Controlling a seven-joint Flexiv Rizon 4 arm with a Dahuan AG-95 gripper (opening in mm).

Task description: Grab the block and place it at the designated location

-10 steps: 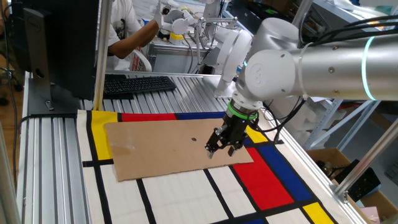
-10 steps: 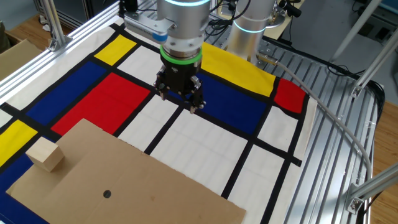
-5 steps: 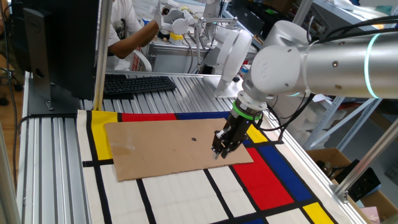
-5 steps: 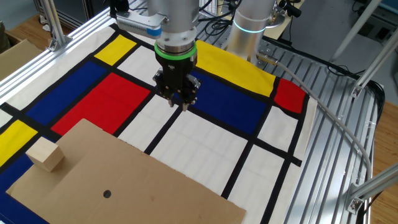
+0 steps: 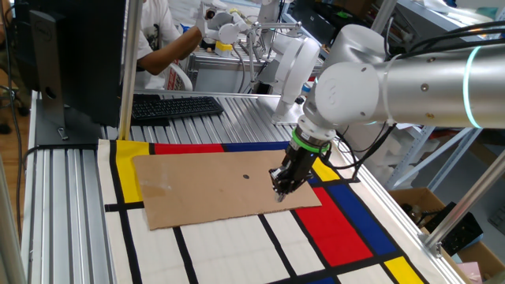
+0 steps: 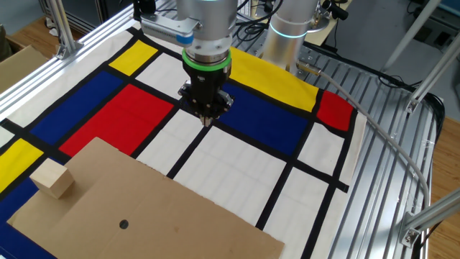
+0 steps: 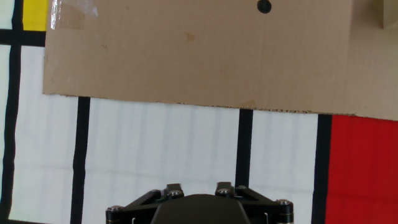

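The block point(image 6: 52, 178) is a pale tan wooden cube on the left corner of the brown cardboard sheet point(image 6: 144, 208). In the hand view only its edge point(image 7: 387, 12) shows, at the top right. In the one fixed view the arm hides it. The designated location is a small dark dot point(image 6: 123, 224) on the cardboard, also visible in the one fixed view point(image 5: 245, 177) and in the hand view point(image 7: 264, 7). My gripper point(image 6: 208, 121) hovers empty over a black line of the mat, beyond the cardboard's edge and well away from the block. It is seen with its fingers closed.
A mat of red point(image 6: 115, 115), yellow point(image 6: 269, 72), blue and white rectangles with black lines covers the table. A keyboard point(image 5: 173, 106) and a person point(image 5: 158, 39) are behind it. A second robot base point(image 6: 295, 29) and a grey cable point(image 6: 374, 137) are at the far side.
The fingers have closed, so the gripper looks narrower now. The hand has shifted slightly. The block and cardboard have not moved.
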